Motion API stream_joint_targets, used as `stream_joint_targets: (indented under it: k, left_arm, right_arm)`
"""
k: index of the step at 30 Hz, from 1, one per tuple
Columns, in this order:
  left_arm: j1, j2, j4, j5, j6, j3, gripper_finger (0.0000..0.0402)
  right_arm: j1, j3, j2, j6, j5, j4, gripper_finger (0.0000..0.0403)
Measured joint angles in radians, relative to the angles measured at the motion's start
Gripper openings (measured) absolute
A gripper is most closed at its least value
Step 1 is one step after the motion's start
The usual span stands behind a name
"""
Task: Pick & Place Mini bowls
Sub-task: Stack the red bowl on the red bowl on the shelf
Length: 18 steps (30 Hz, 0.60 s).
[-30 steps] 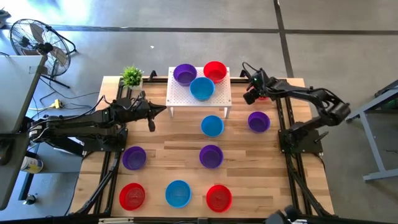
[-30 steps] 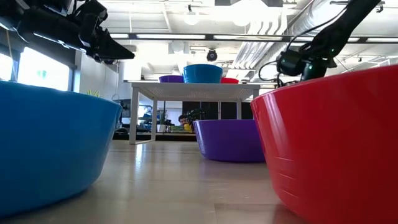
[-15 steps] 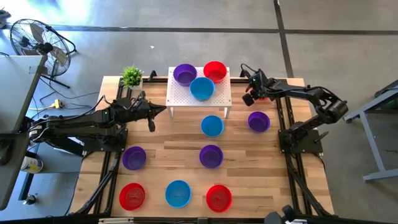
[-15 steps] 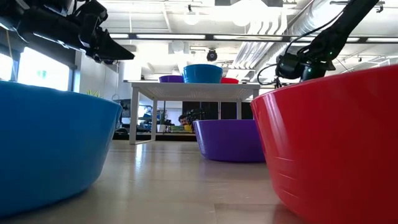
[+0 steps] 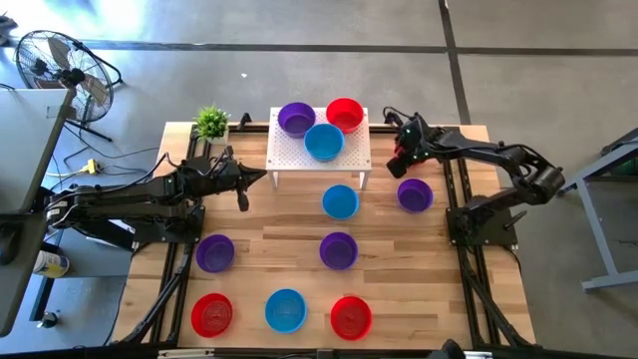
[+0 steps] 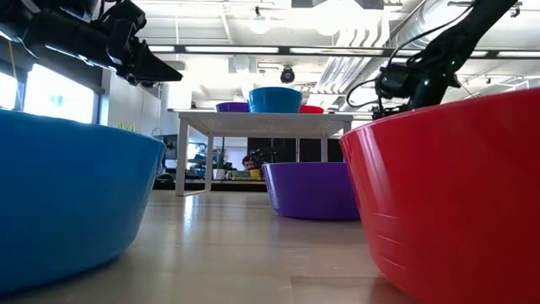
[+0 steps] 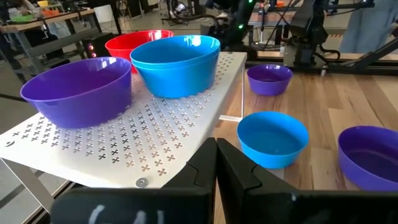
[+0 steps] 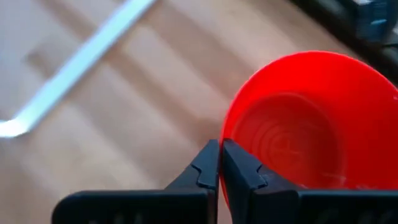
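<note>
Right pincer (image 8: 220, 163) pinches the near rim of a red bowl (image 8: 305, 118). Lifting straight up before moving sideways should keep this thin-edged grip from slipping.

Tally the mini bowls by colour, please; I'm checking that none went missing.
Red bowls: 4, one pinched at its rim by the right tool
Blue bowls: 4
Purple bowls: 4
Total: 12

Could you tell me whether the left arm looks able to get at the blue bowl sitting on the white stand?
Probably yes: the left claw, shut, hangs beside the white stand, and nothing stands between it and the blue bowl at the front of the stand.
</note>
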Motion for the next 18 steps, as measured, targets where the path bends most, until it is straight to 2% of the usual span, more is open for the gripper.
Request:
stream_joint_targets:
  k: [3, 5, 8, 14, 18]
  left_arm:
    - [0.000, 0.000, 0.000, 0.000, 0.000, 0.000, 0.0003]
    - [0.000, 0.000, 0.000, 0.000, 0.000, 0.000, 0.0003]
    - [0.000, 0.000, 0.000, 0.000, 0.000, 0.000, 0.0003]
    - [0.000, 0.000, 0.000, 0.000, 0.000, 0.000, 0.0003]
    - [0.000, 0.000, 0.000, 0.000, 0.000, 0.000, 0.0003]
  right_arm:
    - [0.021, 0.000, -0.023, 0.017, -0.053, -0.038, 0.0007]
    - [0.035, 0.000, -0.032, 0.019, -0.045, -0.046, 0.0011]
    - [0.046, 0.000, -0.047, 0.019, -0.008, -0.048, 0.0028]
    - [0.039, 0.000, -0.103, 0.022, 0.047, -0.046, 0.0090]
    - [-0.001, 0.000, -0.127, 0.050, 0.156, -0.044, 0.0118]
